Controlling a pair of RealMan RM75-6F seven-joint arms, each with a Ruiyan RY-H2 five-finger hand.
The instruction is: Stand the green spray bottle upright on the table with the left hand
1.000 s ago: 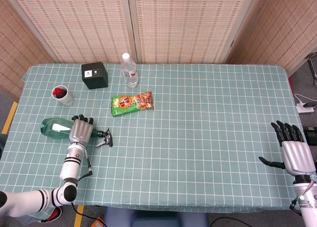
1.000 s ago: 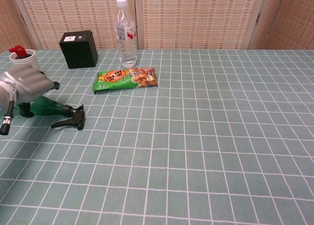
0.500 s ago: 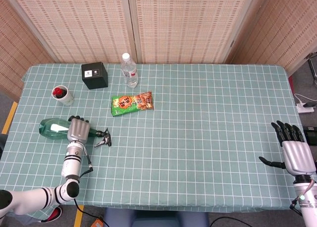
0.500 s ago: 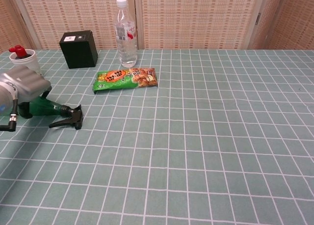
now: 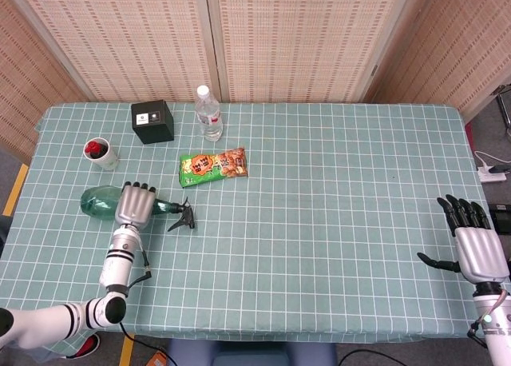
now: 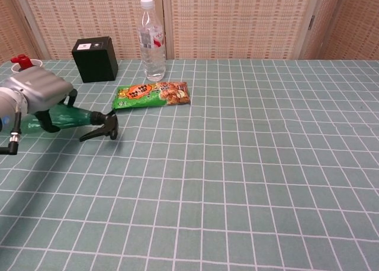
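My counter (image 5: pixel 335 222) is covered in a pale green cloth with a white grid, and everything on it sits toward my left side. The biggest piece there is the translucent green plastic spray bottle (image 5: pixel 102 202), which lies on its side with its black trigger head (image 6: pixel 100 128) pointing toward the middle of the counter. My left hand (image 5: pixel 136 204) is wrapped over the bottle's neck end, silver back upward, dark fingers curled around it in a grip; in the chest view the bottle looks raised slightly off the cloth, though I cannot say for sure. My left forearm runs back from the hand toward the near edge.

Behind the bottle, by the far edge, stands a clear plastic water bottle with a white cap (image 5: pixel 208 114), upright; how much it holds is hard to judge. Just to its left is a matte black cube-shaped box (image 5: pixel 152 121). Between them and my left hand lies a flat green and orange snack packet (image 5: pixel 212 166). Near the left edge stands a small white cup (image 5: pixel 101 153) with something red in it.

My right hand (image 5: pixel 477 246) hovers well apart at the right edge, palm down, fingers spread, holding nothing.
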